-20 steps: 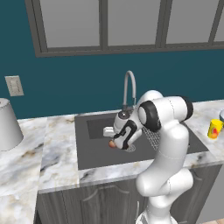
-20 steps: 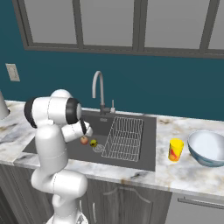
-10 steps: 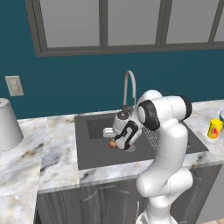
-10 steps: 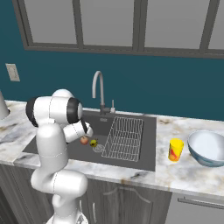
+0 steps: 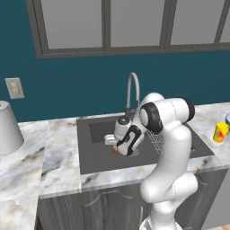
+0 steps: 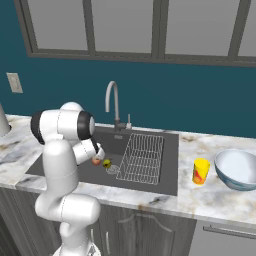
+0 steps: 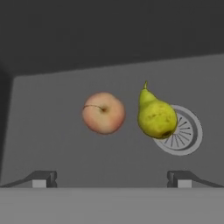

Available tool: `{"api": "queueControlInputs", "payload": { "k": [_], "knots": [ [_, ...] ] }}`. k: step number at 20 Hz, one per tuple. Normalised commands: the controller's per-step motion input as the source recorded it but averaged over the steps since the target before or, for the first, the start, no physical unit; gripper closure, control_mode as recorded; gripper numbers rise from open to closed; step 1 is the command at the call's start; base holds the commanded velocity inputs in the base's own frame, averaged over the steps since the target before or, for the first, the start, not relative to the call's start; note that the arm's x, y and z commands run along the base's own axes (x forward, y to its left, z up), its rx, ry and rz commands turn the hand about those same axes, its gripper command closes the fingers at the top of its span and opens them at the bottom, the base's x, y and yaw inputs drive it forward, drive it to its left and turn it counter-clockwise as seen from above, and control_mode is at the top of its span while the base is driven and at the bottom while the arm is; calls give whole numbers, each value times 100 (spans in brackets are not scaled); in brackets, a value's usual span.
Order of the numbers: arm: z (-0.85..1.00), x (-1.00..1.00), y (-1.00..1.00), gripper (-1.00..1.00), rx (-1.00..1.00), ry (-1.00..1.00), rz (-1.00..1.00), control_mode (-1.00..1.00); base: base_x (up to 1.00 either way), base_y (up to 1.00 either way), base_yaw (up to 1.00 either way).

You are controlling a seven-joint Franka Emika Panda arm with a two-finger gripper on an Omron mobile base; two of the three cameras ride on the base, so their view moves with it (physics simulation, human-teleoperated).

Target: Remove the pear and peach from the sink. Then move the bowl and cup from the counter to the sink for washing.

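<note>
Dark finger tips of the pincer [image 7: 112, 178] stand spread wide with nothing between them, hanging over the floor of the large dark grey rectangular sink [image 7: 57, 144]. Against the pictures of a second ago the hand has sunk a little lower into the basin and nearer the fruit, while the fruit itself has not shifted; I judge this the approach to the first pick, with no item of the task yet done. Just beyond the tips lies the small round reddish-orange peach [image 7: 103, 112], and close beside it, apart from it, the yellow-green pear [image 7: 156, 116], which overlaps the edge of the round drain [image 7: 183, 131]. Beside the drain, on the sink's far half from the arm, sits a wire rack [image 6: 142, 156], and a curved steel faucet [image 6: 114, 103] rises behind the basin. Past the rack, on the white veined marble counter [image 6: 210, 192], stand the small bright yellow cup [image 6: 200, 171] and, just beyond it, the wide pale bluish-white bowl [image 6: 237, 169]. Behind the faucet runs a teal wall under grey-framed windows.
</note>
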Motion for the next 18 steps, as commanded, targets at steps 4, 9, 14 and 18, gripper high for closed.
{"api": "queueControlInputs", "payload": {
  "k": [4, 9, 14, 18],
  "knots": [
    [-8, 1, 1, -100, 0, 10, 2, -100, 0, 0, 0],
    [-5, 6, 0, -100, -1, -1, 6, -100, 0, 0, 0],
    [-4, 12, 0, -100, -1, -1, 6, -100, 0, 0, 0],
    [-4, 12, 0, -100, 0, 0, 5, -100, 0, 0, 0]
  ]
}}
